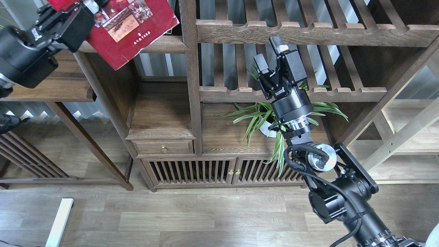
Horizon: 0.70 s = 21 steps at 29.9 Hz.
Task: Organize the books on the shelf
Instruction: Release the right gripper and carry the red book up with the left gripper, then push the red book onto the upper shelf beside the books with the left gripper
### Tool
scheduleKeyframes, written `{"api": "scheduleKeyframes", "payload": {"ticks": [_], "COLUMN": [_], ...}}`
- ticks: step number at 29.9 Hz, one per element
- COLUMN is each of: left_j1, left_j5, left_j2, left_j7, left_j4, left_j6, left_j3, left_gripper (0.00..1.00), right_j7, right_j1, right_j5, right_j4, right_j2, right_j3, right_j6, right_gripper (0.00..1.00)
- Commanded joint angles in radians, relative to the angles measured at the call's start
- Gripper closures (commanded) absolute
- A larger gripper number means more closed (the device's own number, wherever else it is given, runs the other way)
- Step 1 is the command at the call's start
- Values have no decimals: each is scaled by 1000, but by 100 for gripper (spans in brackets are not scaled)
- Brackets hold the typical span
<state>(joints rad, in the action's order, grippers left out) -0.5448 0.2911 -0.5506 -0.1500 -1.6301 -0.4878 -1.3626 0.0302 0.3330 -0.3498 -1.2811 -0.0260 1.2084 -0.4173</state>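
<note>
My left gripper (85, 8) is at the top left, shut on the red book with a photo cover (132, 32). It holds the book tilted in the air, with the lower corner hanging over the front edge of the dark solid wooden shelf (164, 44). The top of the book is cut off by the view's edge. My right gripper (270, 53) is open and empty, pointing up in front of the slatted shelves. The dark brown book and the thick white book are out of view.
Slatted shelves with scalloped rails (308, 31) fill the upper right. A potted green plant (271, 120) stands behind my right arm. A low cabinet with a drawer (164, 147) sits below. A dark side table (44, 85) is at the left.
</note>
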Motion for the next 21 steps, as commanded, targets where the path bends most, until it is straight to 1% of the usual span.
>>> {"api": "scheduleKeyframes", "payload": {"ticks": [1, 5, 9, 14, 21], "left_j1": [0, 0, 0, 0, -6], "left_j5": [7, 16, 39, 71, 171], "left_j2": [0, 0, 1, 1, 11], "left_j7": [7, 9, 9, 10, 10], "left_j4": [2, 3, 3, 3, -4], "left_j6": [41, 93, 165, 216, 339], "left_j3": [-7, -20, -38, -49, -59], "left_gripper": [98, 99, 99, 99, 98], "right_j7": [2, 4, 2, 2, 4], "right_j1": [0, -2, 0, 0, 0], "right_j5": [-1, -1, -3, -5, -5], "right_j4": [2, 2, 2, 2, 2], "right_j2": [0, 0, 0, 0, 1], "right_j3": [-4, -4, -3, -3, -3], "right_j6": [0, -2, -5, -8, -6], "right_gripper": [1, 1, 1, 1, 1]}}
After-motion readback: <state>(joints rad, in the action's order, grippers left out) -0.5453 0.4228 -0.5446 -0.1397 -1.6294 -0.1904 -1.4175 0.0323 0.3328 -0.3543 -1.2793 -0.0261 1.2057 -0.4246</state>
